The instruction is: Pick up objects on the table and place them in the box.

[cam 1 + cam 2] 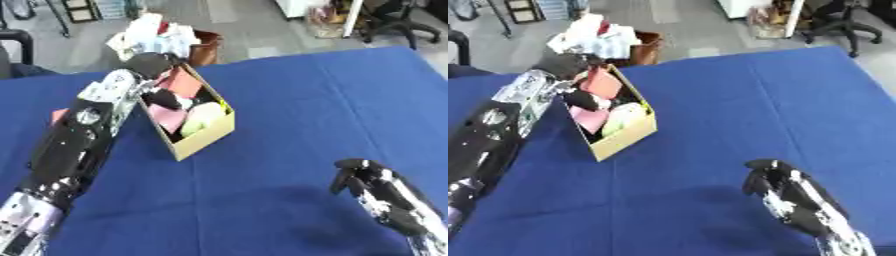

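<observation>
Blue-clothed bench carries a cardboard box. Left hand reaches over its far end; fingers are open or opening. Beneath it lie pink and pale pieces, apparently light and soft; take by an edge. Right hand idles, fingers curled, empty.

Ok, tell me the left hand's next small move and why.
Probably let go and lift clear. The left hand is already over the open box, with a red piece at its fingers above the pink and pale things inside.
</observation>
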Controlling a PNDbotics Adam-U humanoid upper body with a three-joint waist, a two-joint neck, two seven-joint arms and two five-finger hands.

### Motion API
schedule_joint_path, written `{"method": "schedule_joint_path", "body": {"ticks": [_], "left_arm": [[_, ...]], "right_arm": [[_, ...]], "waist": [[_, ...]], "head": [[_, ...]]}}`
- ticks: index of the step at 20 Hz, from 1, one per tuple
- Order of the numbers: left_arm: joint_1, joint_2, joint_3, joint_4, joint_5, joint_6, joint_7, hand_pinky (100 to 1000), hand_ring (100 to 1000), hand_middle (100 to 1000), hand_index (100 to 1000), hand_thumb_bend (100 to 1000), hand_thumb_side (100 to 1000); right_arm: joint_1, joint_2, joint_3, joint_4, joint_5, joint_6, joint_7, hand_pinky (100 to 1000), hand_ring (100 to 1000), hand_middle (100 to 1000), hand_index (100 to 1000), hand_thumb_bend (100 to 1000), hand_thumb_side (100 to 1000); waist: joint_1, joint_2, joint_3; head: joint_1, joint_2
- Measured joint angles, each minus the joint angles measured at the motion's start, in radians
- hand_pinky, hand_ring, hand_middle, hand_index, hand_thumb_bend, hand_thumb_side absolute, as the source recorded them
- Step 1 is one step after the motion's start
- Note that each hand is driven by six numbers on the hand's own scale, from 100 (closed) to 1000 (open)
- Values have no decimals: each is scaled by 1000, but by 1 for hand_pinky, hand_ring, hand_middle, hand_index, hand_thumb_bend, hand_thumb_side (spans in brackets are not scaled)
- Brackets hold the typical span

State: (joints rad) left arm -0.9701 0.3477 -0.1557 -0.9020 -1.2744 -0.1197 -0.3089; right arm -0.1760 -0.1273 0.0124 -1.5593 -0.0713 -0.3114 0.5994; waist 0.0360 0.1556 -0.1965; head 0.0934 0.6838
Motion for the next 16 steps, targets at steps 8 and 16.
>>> {"method": "schedule_joint_path", "body": {"ticks": [8, 16], "left_arm": [[25, 58, 19, -60, 118, 19, -31, 888, 833, 883, 931, 332, 822], [73, 178, 32, -159, 283, 29, -93, 876, 820, 852, 926, 316, 737]], "right_arm": [[0, 0, -5, 0, 0, -2, -4, 567, 579, 540, 780, 100, 430], [1, -1, -8, 0, 1, -1, -7, 567, 579, 540, 780, 100, 430]], "waist": [[0, 0, 5], [0, 0, 14]], "head": [[-4, 0], [-16, 0]]}}
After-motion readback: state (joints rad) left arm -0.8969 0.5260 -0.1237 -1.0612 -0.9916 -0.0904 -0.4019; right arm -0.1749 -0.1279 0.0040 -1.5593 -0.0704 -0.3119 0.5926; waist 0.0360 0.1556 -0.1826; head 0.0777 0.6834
